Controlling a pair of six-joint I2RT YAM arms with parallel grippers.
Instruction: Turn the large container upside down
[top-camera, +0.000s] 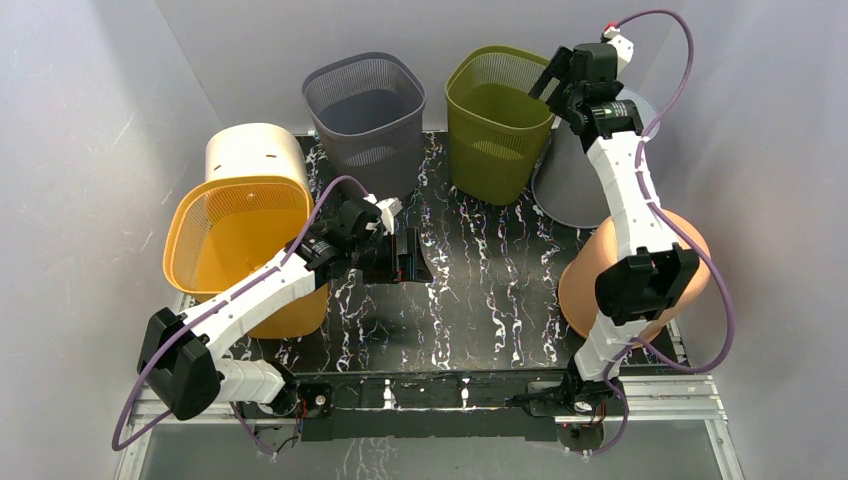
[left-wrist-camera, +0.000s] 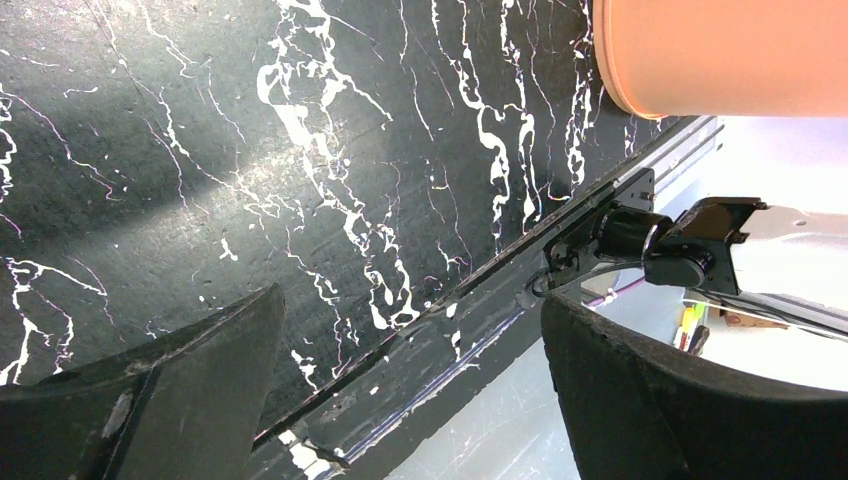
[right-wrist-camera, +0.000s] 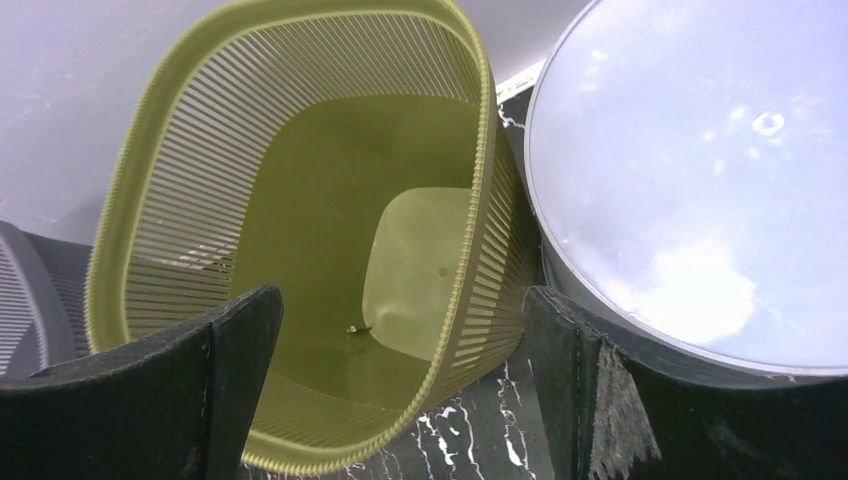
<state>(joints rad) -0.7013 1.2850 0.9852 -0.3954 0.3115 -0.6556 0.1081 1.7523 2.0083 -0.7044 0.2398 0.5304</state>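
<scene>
White walls close in a black, white-veined marble tabletop (top-camera: 480, 290) ringed with bins. The right end effector (right-wrist-camera: 400, 300) is raised at the far side, its two fingers spread wide and gripping nothing. Directly below it stands the olive-green slatted basket (right-wrist-camera: 330, 180), upright with its mouth open. In the wrist view the basket's rim nearest the neighbouring bin runs between the two fingers, but whether either finger touches it cannot be told. Just to the right of this end effector, touching the basket, is a grey round bin (right-wrist-camera: 680, 160) set bottom-up. To its left stands a grey slatted basket (top-camera: 365, 110), also upright. Nearer the arm bases from the right end effector, beside its own forearm, a peach round bin (top-camera: 575, 290) sits inverted. The left end effector (top-camera: 410, 258) hangs low over the middle of the tabletop, fingers wide apart and empty, with bare marble beneath it. To its left, a yellow mesh basket (top-camera: 240, 240) stands upright at the tabletop edge, and beyond that a cream container (top-camera: 255, 150) sits bottom-up.
</scene>
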